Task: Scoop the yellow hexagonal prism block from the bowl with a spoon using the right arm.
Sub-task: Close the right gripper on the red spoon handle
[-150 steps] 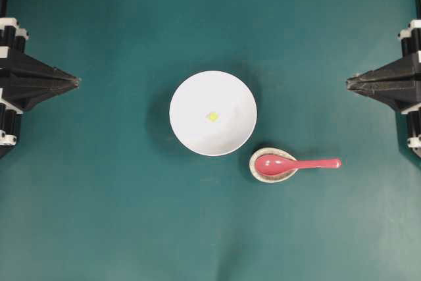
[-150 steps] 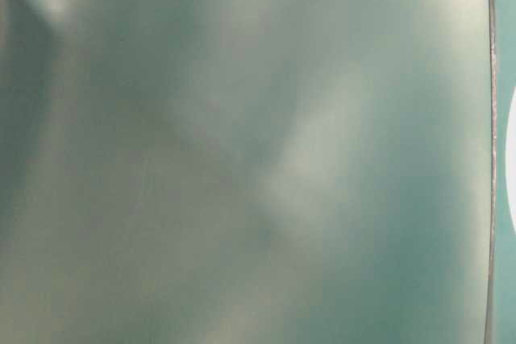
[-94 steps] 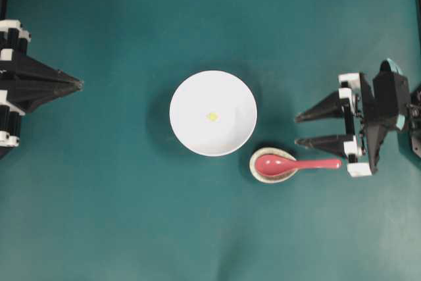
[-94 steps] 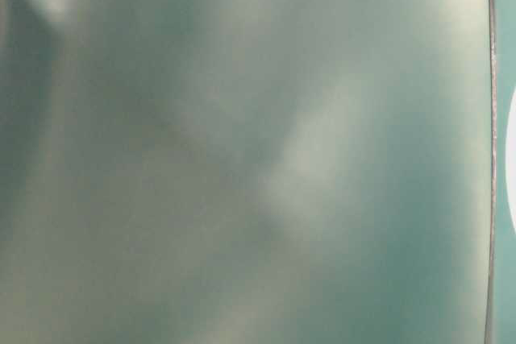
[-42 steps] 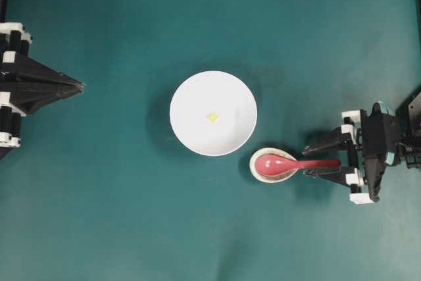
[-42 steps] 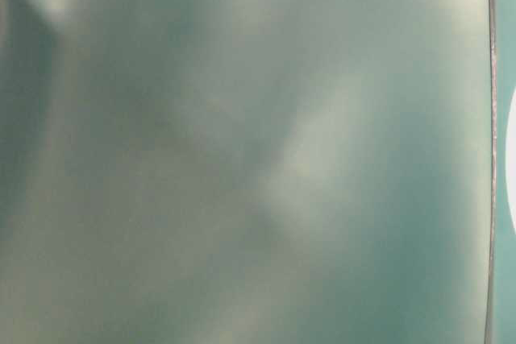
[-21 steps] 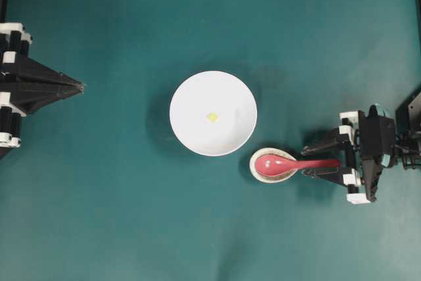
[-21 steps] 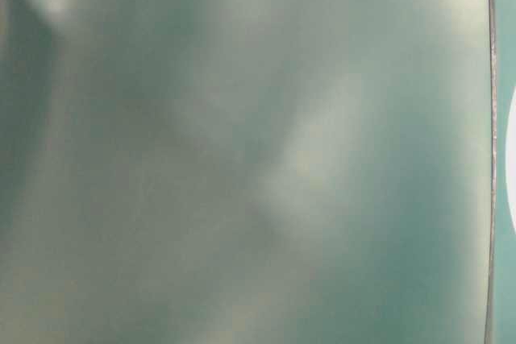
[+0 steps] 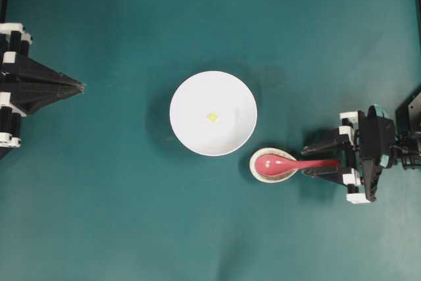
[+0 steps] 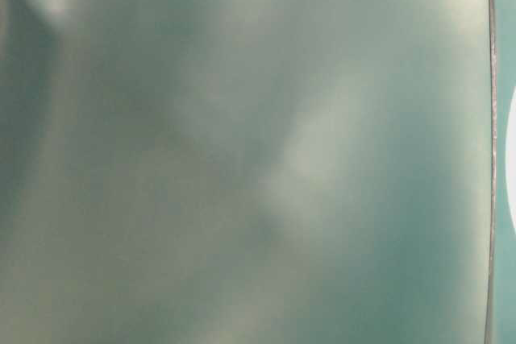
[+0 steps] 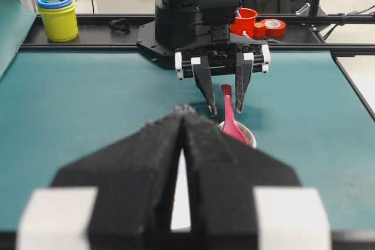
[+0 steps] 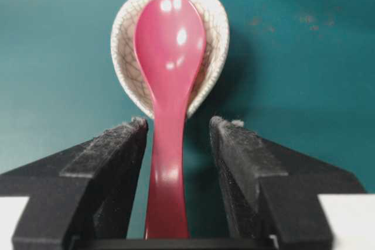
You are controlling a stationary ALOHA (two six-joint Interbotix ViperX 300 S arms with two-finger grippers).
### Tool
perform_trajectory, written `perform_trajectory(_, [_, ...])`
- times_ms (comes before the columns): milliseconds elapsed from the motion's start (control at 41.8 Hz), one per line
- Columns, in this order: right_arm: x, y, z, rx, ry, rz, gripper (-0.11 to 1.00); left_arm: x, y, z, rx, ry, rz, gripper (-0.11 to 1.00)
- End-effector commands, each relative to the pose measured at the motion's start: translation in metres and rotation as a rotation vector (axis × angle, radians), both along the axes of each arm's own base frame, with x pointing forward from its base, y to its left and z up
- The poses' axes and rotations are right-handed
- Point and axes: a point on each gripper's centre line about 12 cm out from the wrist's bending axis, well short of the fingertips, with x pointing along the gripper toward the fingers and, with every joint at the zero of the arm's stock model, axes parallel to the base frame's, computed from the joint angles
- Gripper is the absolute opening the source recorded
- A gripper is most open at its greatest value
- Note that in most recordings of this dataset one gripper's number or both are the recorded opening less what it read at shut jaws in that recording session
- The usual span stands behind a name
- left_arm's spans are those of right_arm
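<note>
From above, the right arm's black fingers [image 9: 320, 158] straddle the glossy pink-red soup spoon [image 9: 289, 163]; its wrist view shows them spread, gaps either side. Left fingers [image 9: 66, 86] pressed together.

My right gripper [image 12: 176, 130] straddles the spoon [image 12: 170, 86] handle, a gap on each side. The rest [image 9: 272, 164] sits near the bowl [image 9: 191, 129], a clear gap between them. I see bare table [image 9: 131, 228] elsewhere; left gripper [image 9: 80, 86] well apart.
</note>
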Motion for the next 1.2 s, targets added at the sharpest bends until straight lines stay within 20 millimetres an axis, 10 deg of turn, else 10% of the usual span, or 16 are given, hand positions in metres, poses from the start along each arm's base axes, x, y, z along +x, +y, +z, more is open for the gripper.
perform_trajectory(0, [0.0021,0.0019,0.0032,0.008,-0.017,0.002,0.52,0.0018,0.0,0.0032,0.002,-0.009,0.0,0.0])
perform_trajectory(383, [0.0021,0.0021,0.0032,0.006,-0.017,0.004,0.22,0.0017,-0.0001,0.0025,0.003,-0.008,0.0,0.0])
perform_trajectory(1173, [0.0029,0.0025,0.0041,0.012,-0.017,0.0,0.22,0.0017,0.0,-0.0002,0.003,0.015,0.0,0.0])
